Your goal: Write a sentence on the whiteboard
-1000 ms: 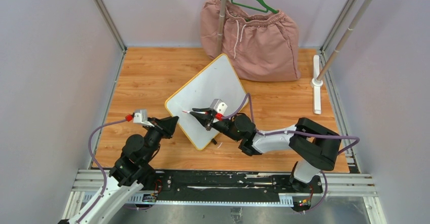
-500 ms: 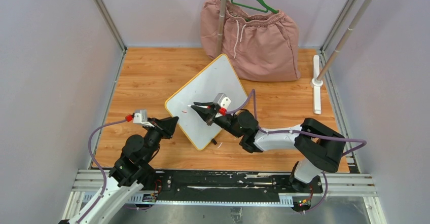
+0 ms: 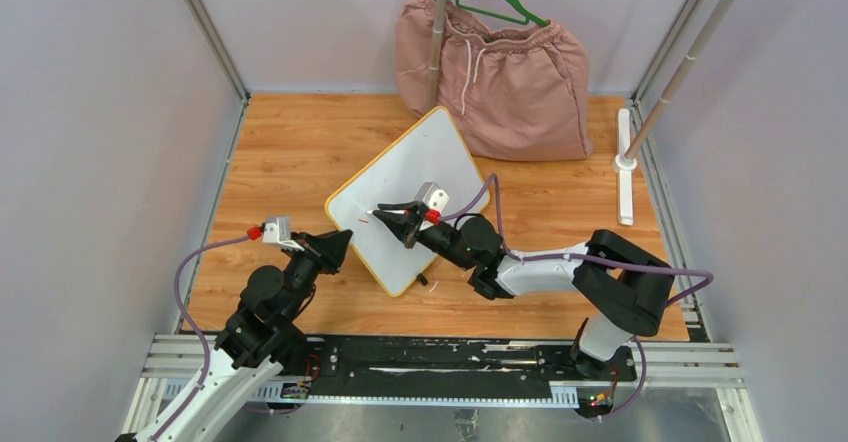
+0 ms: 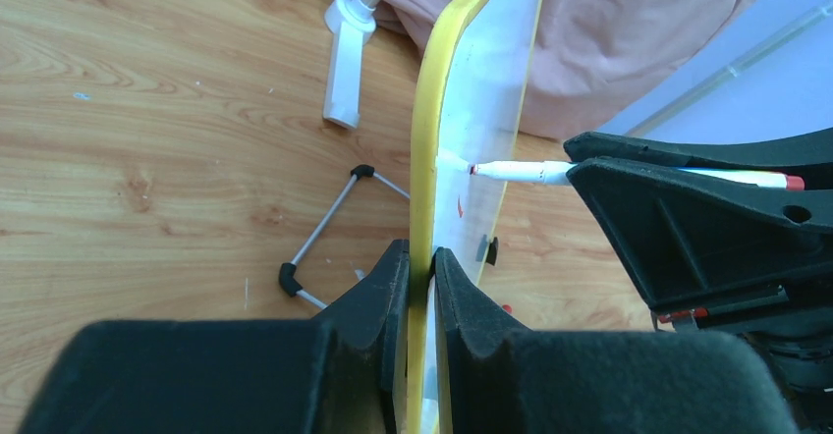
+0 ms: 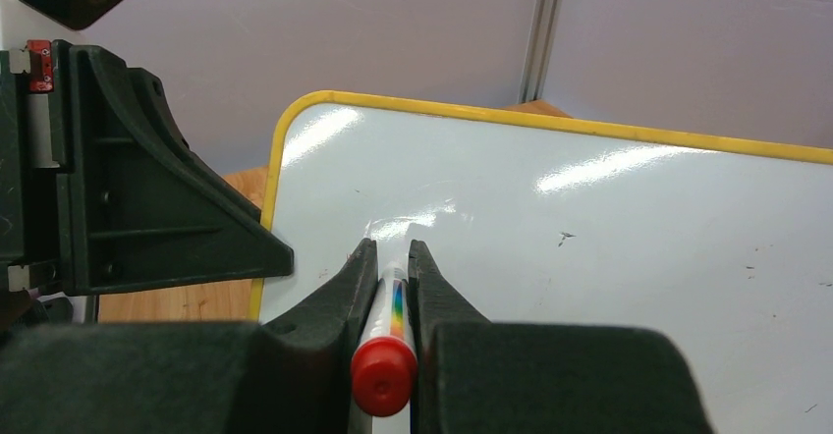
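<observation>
left wrist view, left jaws clamp whiteboard [image 4: 486, 81] edge, right jaws pinch marker [image 4: 521, 170]

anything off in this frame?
Nothing broken or spilled. The whiteboard sits diagonal to the table edges, its yellow rim pinched by the left claw, while the right claw holds a marker tip at its face. Pink shorts slump at the back. Board nearly blank, one small red mark.
</observation>
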Controlling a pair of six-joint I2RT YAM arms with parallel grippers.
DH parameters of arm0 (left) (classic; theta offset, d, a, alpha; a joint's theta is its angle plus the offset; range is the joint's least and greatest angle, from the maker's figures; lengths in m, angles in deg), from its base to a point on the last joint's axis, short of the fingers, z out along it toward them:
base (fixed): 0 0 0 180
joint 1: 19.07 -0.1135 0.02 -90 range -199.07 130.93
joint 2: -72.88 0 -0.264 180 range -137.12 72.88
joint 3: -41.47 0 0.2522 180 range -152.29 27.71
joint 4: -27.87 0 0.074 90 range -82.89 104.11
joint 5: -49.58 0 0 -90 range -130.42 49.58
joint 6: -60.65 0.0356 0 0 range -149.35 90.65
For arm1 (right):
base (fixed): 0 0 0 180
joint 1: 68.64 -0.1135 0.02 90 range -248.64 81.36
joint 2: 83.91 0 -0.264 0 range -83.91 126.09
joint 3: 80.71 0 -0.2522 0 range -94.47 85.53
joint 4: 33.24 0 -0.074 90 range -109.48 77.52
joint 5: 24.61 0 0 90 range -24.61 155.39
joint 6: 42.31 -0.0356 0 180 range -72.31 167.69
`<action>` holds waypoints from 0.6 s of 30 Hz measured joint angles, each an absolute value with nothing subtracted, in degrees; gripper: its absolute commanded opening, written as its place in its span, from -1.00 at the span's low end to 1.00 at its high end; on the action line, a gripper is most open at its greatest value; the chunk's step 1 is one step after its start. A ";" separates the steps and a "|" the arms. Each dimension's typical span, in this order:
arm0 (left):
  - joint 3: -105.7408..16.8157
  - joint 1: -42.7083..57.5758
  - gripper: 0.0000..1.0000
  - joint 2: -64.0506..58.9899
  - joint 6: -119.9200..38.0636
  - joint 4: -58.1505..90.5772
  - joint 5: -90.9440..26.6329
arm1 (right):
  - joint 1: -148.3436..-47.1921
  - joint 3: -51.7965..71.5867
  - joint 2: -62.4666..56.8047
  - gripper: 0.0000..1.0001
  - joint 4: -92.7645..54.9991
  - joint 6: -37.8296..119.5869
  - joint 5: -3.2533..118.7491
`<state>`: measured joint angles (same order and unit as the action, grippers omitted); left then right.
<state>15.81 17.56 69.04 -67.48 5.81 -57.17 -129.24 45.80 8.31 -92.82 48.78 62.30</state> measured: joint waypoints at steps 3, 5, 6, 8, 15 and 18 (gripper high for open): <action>15.81 17.56 -1.00 69.04 -67.48 5.81 -57.19 | -129.24 45.83 8.34 -1.00 -92.75 48.56 62.16; 15.81 17.56 -1.00 69.04 -67.48 5.84 -57.17 | -129.24 45.83 8.34 -1.00 -92.73 47.94 61.92; 15.81 17.56 -1.00 69.04 -67.48 5.84 -57.17 | -129.24 45.83 8.34 -1.00 -92.73 47.64 61.86; 15.81 17.56 -1.00 69.04 -67.46 5.84 -57.15 | -129.24 45.96 8.34 -1.00 -92.73 47.11 61.73; 15.81 17.56 -1.00 69.04 -67.46 5.79 -57.21 | -129.37 47.31 8.27 -1.00 -93.02 45.93 61.40; 15.81 17.56 -1.00 69.04 -67.46 5.75 -57.24 | -129.50 47.79 8.27 -1.00 -93.21 45.67 61.38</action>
<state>15.81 17.56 69.04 -67.46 5.75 -57.24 -129.50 47.79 8.27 -93.21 45.67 61.38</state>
